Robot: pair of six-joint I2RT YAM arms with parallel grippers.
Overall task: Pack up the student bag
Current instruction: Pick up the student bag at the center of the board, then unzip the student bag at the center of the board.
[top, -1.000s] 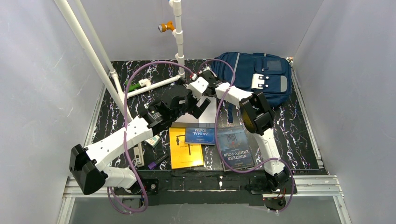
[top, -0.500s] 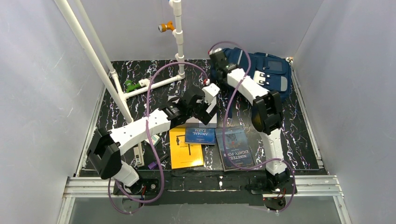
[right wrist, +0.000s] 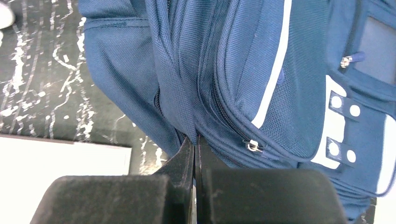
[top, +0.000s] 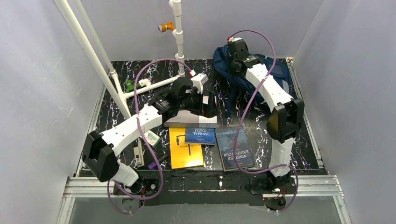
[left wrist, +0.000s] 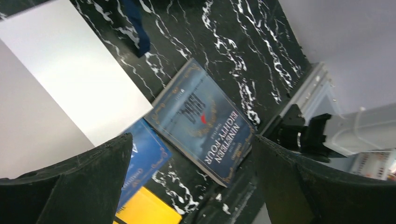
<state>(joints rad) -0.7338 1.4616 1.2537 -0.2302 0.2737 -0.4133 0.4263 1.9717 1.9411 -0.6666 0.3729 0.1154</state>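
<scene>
Navy student bag (top: 222,60) lies at the far right of the marbled table (top: 299,126), gripped at its left end.
From above, the right gripper (top: 235,63) sits on the bag; the left gripper (top: 208,106) hangs over a white slab (top: 187,122). Left wrist: jaws spread wide above the Nineteen Eighty-Four book (left wrist: 205,121). Right wrist: fingers (right wrist: 184,154) clenched on a fold of bag fabric beside a zip pull (right wrist: 252,146).

I find the student bag (right wrist: 243,70) coarse woven navy cloth, matt; its zip pull (right wrist: 252,146) bright metal; the counter (left wrist: 224,42) smooth black, white-veined, slightly sheened; the paperback (left wrist: 205,121) cover glossy paper. My jaws are matt black plastic.
</scene>
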